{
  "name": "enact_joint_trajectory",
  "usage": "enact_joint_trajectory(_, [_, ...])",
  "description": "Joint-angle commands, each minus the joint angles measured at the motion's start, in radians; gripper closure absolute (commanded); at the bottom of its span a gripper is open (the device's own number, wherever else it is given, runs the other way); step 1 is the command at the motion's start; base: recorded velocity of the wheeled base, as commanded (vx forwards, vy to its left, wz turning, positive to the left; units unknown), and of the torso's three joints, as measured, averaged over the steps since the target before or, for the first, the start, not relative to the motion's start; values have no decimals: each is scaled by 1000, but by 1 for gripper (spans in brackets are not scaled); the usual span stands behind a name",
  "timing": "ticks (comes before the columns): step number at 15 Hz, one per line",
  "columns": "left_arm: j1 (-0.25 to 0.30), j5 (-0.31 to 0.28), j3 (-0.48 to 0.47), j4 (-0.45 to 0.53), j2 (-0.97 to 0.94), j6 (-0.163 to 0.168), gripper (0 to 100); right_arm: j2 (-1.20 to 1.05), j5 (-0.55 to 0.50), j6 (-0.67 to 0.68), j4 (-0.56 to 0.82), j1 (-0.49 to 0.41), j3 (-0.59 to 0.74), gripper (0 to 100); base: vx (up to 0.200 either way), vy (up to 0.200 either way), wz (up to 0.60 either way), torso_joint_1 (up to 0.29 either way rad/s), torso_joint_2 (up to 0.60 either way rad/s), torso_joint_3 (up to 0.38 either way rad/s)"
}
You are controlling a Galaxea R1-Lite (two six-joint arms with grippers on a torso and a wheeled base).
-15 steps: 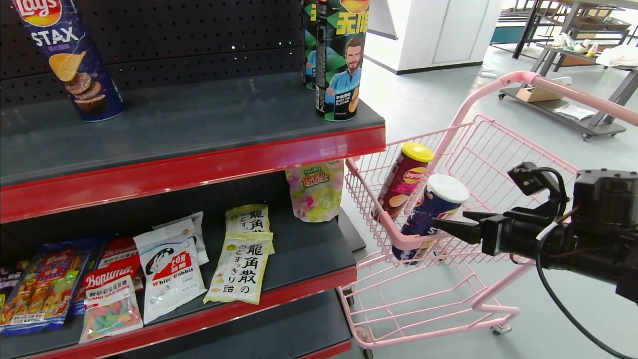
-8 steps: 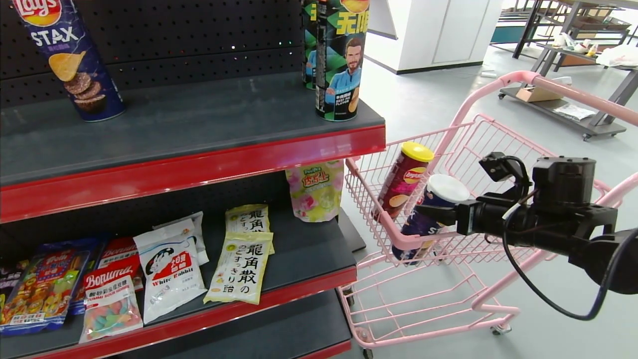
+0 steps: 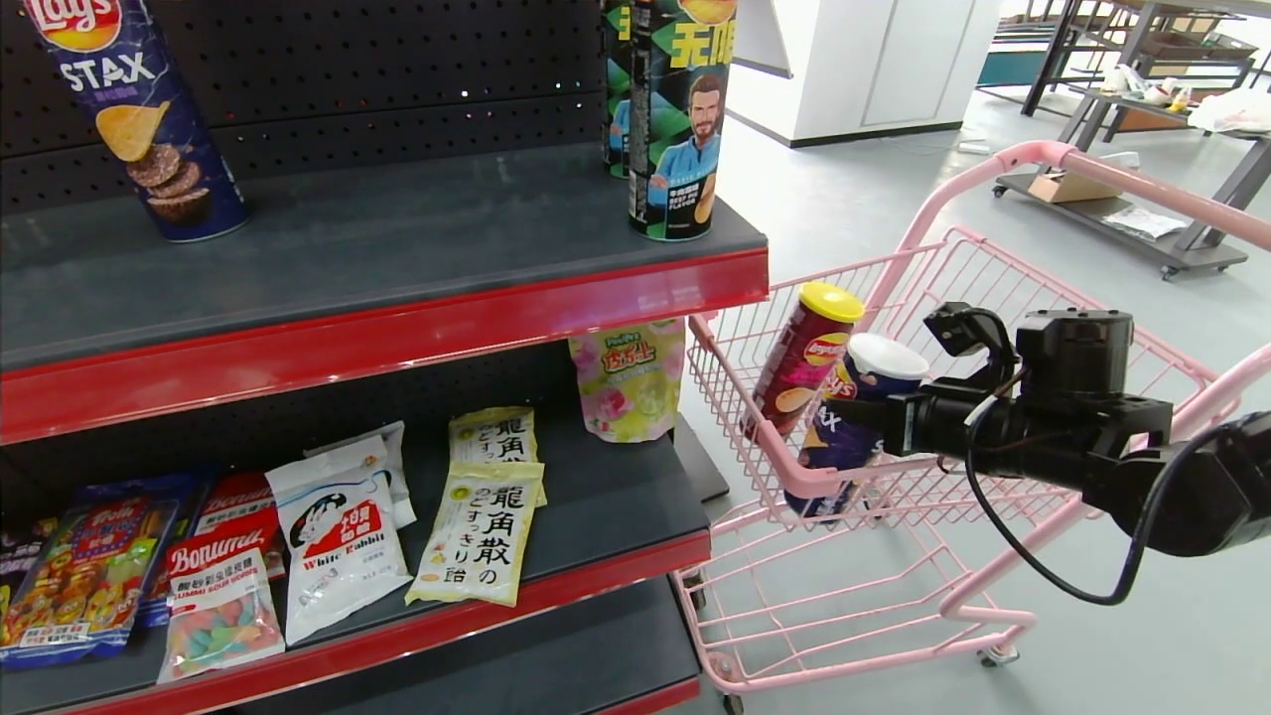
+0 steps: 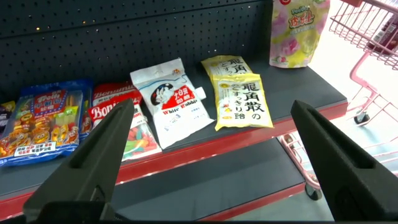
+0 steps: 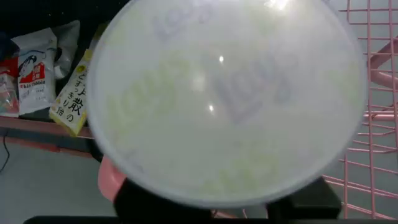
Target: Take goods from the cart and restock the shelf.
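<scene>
Your right claw was closed on the blue can, with its dark fingers pressed to the can's upper body just under the white lid. The can stood nearly upright in the front corner of the pink wire cart, at three o'clock from the shelf. The claw covered part of its printed label, and the cart's wires and rim cut off its foot.

From your right wrist, that lid was a pale, glossy plastic disc. Its raised lettering was faint but repeated the name Lay's.

At ten o'clock from the blue can, and touching it, the red can leaned against the wire wall. It was a cardboard tube with a yellow cap and a picture of crisps.

Your left claw hung before the lower shelf board. Its two black fingers were spread wide and held nothing. Beyond them lay a flat white bag and, at its three o'clock, two overlapping yellow sachets. A pink-and-green pouch stood upright at one o'clock from these, its top cut off.
</scene>
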Motion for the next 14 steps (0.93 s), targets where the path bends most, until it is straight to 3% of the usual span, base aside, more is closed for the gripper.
enact_joint_trajectory(1, [0, 0, 0, 0, 1, 0, 0, 3, 0, 0, 1, -3, 3, 100, 0, 0, 0, 0, 0, 0])
enact_joint_trajectory(6, [0, 0, 0, 0, 1, 0, 0, -197, -24, -6, 7, -11, 49, 100, 0, 0, 0, 0, 0, 0])
enact_joint_trajectory(13, [0, -1, 0, 0, 1, 0, 0, -455, -26, -22, 22, -31, 6, 100, 0, 0, 0, 0, 0, 0])
enact_joint_trajectory(14, [0, -1, 0, 0, 1, 0, 0, -554, -29, -63, 118, -29, 23, 100, 0, 0, 0, 0, 0, 0])
